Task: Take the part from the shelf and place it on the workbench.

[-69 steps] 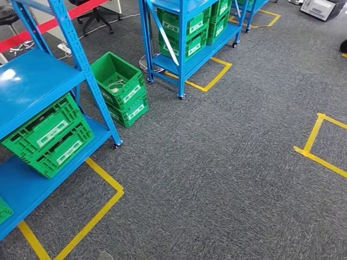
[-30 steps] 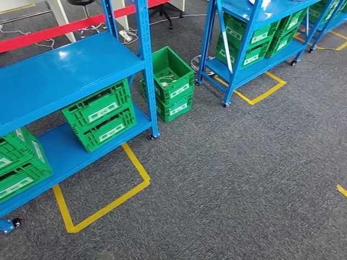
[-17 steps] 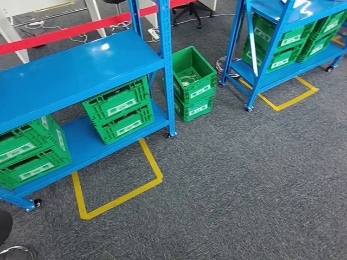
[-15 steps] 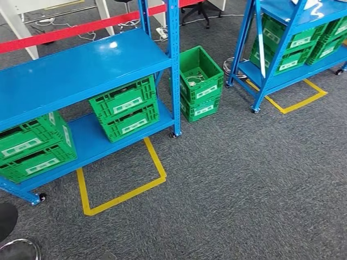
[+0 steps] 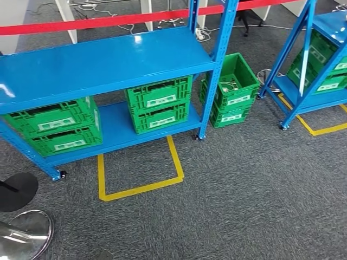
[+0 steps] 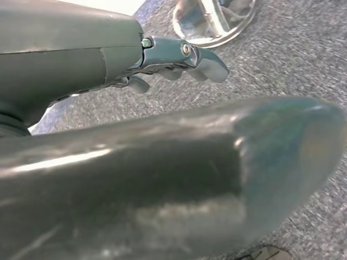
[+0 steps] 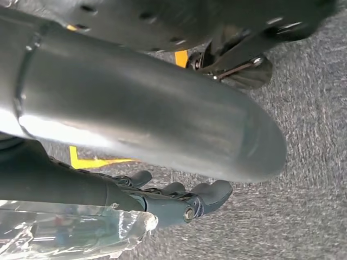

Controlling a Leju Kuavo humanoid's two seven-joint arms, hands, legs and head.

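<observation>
Approach step: the robot faces the blue shelf [image 5: 102, 59], both arms hanging. The left robot hand [image 6: 180, 57] and right robot hand [image 7: 180, 197] hold nothing, fingers loosely extended. The part is presumably inside a green crate [image 5: 157, 103] beneath the shelf's top board; next it must step closer and reach.

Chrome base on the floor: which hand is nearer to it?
Left. The left hand hangs close to the chrome base, which lies on the robot's left side. The right hand hangs over carpet near yellow tape.
</observation>
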